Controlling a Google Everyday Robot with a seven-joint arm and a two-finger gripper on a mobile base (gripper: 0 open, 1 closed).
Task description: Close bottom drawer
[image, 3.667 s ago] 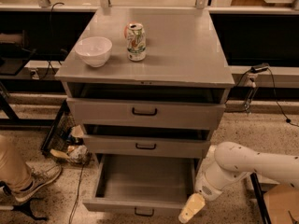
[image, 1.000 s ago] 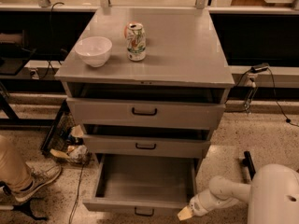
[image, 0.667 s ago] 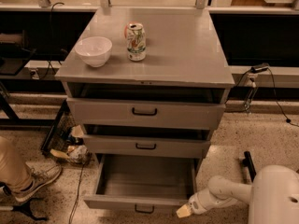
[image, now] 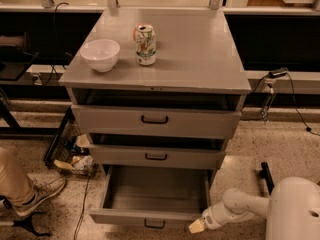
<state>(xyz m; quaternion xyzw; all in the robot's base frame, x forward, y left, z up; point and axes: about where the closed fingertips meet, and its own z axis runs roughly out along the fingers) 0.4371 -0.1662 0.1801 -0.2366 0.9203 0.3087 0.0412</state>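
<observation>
The bottom drawer is a grey metal drawer with a small black loop handle. It stands pulled far out at the foot of the cabinet, and its inside looks empty. My gripper is low by the floor, at the right end of the drawer's front panel. My white arm reaches to it from the lower right.
The middle drawer and top drawer stand slightly out. A white bowl and a drink can sit on the cabinet top. A person's leg and shoe are at the lower left. Cables and clutter lie left of the cabinet.
My arm has swung down to floor level and the gripper has moved left to the right end of the drawer front. The drawer stays open.
</observation>
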